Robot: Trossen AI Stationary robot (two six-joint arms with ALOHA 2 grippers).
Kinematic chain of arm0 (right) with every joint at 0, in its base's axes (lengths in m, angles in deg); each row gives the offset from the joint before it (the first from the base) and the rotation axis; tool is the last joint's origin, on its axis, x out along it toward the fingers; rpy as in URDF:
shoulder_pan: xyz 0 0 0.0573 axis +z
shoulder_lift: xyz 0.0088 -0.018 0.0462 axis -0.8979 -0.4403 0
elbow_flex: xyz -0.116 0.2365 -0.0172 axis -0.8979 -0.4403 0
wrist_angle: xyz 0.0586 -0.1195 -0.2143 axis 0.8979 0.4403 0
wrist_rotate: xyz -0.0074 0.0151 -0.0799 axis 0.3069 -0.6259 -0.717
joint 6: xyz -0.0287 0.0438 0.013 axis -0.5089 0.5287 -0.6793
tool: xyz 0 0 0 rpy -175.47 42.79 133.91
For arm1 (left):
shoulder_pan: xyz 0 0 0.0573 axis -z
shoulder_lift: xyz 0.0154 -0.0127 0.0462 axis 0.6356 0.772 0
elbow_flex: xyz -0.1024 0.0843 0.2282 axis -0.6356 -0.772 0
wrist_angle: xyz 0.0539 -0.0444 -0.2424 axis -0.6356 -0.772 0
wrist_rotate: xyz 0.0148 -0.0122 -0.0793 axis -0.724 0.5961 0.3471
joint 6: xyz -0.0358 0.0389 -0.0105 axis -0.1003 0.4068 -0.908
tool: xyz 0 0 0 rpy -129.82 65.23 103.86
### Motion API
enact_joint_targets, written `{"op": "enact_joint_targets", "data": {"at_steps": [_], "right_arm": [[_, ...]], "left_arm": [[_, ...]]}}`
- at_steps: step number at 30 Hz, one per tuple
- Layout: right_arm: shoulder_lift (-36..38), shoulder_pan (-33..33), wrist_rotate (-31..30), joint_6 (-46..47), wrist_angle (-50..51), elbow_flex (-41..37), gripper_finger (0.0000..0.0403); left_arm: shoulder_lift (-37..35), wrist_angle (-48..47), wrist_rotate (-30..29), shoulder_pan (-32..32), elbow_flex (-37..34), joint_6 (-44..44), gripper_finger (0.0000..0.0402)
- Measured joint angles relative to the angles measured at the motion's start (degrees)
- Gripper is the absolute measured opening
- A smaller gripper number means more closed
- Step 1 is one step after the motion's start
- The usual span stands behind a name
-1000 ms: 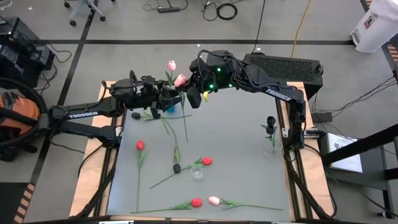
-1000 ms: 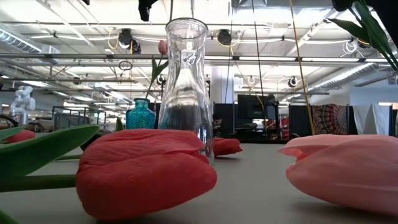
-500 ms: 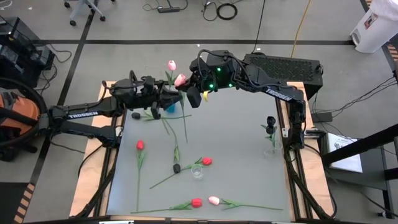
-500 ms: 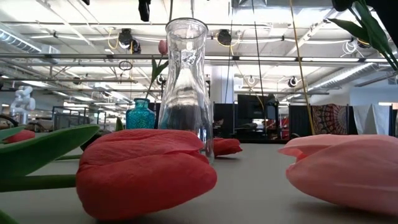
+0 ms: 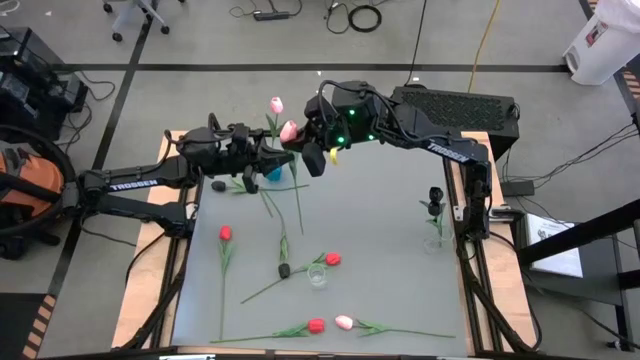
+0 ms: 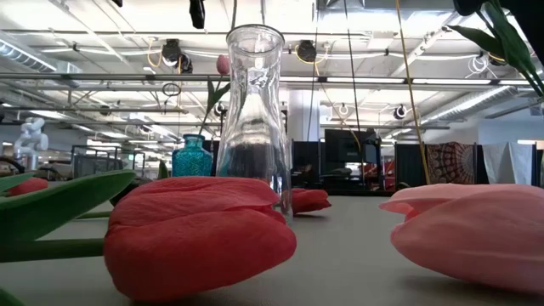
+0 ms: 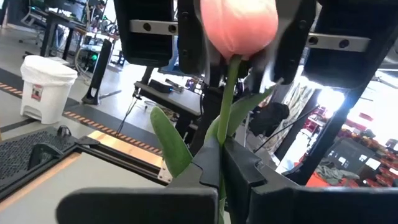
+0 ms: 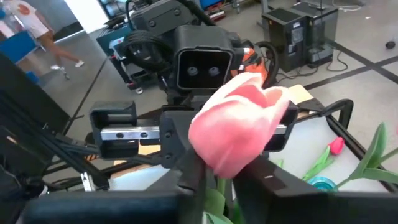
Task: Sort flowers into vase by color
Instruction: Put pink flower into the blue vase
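Two grippers meet on one pink tulip (image 5: pixel 289 129): left gripper (image 5: pixel 276 152) clamps the stem, right gripper (image 5: pixel 312 152) barely parted — release cleanly before pulling away.

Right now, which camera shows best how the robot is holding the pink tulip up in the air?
The left wrist view: the left gripper is shut on the pink tulip's stem. The right wrist view shows mostly the bud. The high view shows it tiny between both arms. The low view misses it.
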Motion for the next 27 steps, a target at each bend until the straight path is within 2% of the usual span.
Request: {"op": "enact_joint_targets", "data": {"at_steps": [7, 12, 19, 27], "right_arm": [[0.0, 0.2, 0.5, -0.3, 0.9, 0.0, 0.0140], [0.6, 0.2, 0.7, -0.7, 2.5, -0.1, 0.0172], [2.5, 0.2, 0.4, -0.8, 2.9, 0.0, 0.0185], [4.3, 0.1, -0.2, -0.7, 7.9, 0.0, 0.0185]], "left_arm": [[0.0, 0.0, -0.1, 0.0, 0.0, 0.0, 0.0004], [-0.1, 0.0, -0.4, 0.0, 0.0, 1.3, 0.0003], [-1.8, -2.4, -0.4, -1.1, 0.0, 2.4, 0.0002], [-8.1, -8.5, -0.4, -4.3, 0.0, 5.9, 0.0002]]}}
